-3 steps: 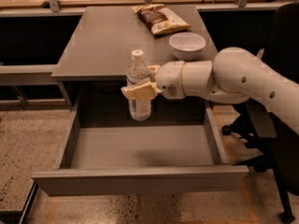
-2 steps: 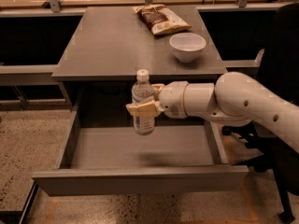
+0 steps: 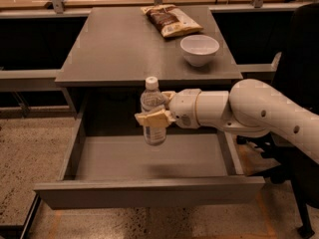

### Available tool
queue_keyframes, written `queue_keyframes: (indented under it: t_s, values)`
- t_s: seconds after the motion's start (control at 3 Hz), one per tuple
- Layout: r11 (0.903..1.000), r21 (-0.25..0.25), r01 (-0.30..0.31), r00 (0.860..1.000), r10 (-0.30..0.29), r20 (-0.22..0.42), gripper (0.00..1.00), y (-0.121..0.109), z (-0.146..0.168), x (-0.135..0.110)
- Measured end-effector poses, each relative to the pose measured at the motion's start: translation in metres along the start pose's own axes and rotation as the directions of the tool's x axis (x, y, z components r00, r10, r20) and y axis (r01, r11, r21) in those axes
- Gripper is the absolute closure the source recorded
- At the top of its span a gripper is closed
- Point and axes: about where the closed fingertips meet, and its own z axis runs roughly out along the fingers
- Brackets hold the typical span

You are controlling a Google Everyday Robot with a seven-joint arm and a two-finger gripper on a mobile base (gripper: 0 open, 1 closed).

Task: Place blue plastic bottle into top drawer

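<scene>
The blue plastic bottle (image 3: 152, 108) is a small clear bottle with a white cap, held upright above the open top drawer (image 3: 149, 190). My gripper (image 3: 154, 112) reaches in from the right on a white arm and is shut on the bottle's middle. The bottle's base hangs inside the drawer opening, a little above the drawer floor. The drawer is pulled out toward the camera and its inside is bare grey.
On the grey desk top (image 3: 109, 49) stand a white bowl (image 3: 199, 49) at the right and a snack bag (image 3: 171, 20) at the back. A dark chair (image 3: 299, 148) stands to the right of the drawer. Speckled floor lies to the left.
The gripper has moved down with the bottle, from level with the desk's front edge into the drawer opening, and slightly toward the camera.
</scene>
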Motion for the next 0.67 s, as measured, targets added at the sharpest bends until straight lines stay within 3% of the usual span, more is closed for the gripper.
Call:
queue_keyframes:
  t_s: [0.33,0.67]
  values:
    - [0.9999,0.014,0.003,0.999,-0.003,-0.034,1.0,0.003,0.005,0.017]
    - [0.9993,0.033,0.016,0.998,-0.014,-0.064,0.98,0.008,0.012,0.054]
